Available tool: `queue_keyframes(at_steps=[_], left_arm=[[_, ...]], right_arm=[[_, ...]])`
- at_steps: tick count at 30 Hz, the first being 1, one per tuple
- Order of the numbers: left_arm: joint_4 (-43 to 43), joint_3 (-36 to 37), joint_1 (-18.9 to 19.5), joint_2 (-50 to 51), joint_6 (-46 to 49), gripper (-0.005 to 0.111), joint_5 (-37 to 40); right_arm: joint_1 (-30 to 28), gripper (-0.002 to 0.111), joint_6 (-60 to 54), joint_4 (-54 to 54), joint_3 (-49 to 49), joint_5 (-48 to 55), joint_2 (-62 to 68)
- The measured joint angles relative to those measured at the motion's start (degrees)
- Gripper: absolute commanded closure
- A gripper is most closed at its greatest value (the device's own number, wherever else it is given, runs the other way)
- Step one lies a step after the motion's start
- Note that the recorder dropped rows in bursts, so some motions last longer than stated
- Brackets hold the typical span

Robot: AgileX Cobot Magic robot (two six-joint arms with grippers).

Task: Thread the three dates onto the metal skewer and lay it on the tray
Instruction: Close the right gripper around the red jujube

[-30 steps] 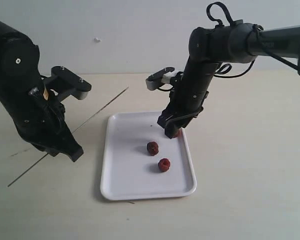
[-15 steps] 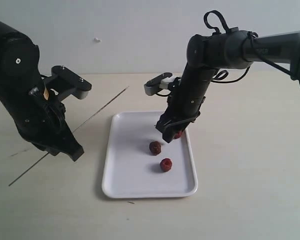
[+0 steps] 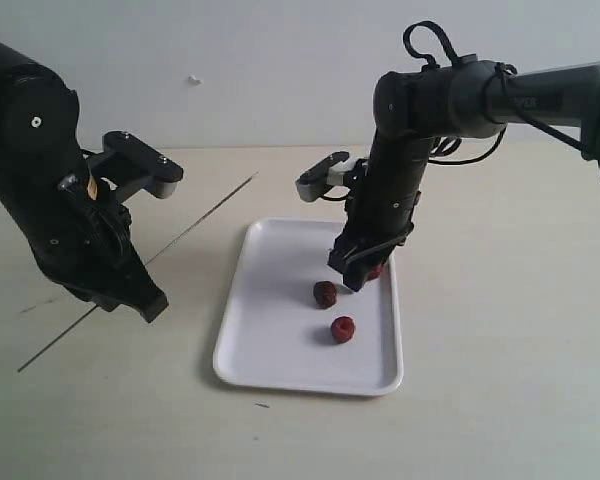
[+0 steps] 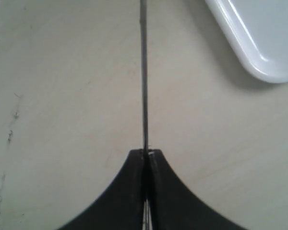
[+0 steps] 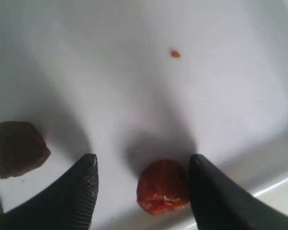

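Note:
The metal skewer is held slanted above the table left of the tray. My left gripper is shut on it, and the thin rod runs straight out from the closed fingertips. Three dates are on the white tray. A brown one and a red one lie in the open. The other one sits by the right rim, half hidden behind my right gripper. In the right wrist view that gripper is open, low over the tray, with the red date between its fingers, nearer one finger.
A corner of the tray shows beside the skewer in the left wrist view. The brown date lies just outside one right finger. A small red fleck sits on the tray floor. Bare pale tabletop surrounds the tray.
The right gripper has shifted to the right, and the tray with its dates has slid and turned that way with it. The left arm and skewer have not moved.

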Motion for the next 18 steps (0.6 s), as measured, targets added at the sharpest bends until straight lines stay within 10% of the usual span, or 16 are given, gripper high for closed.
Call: queue_keyframes(at_steps=[18], left_arm=[[0.0, 0.0, 0.0, 0.0, 0.0, 0.107, -0.2]], right_arm=[[0.0, 0.053, -18.4, -1.2, 0.0, 0.5, 0.0]])
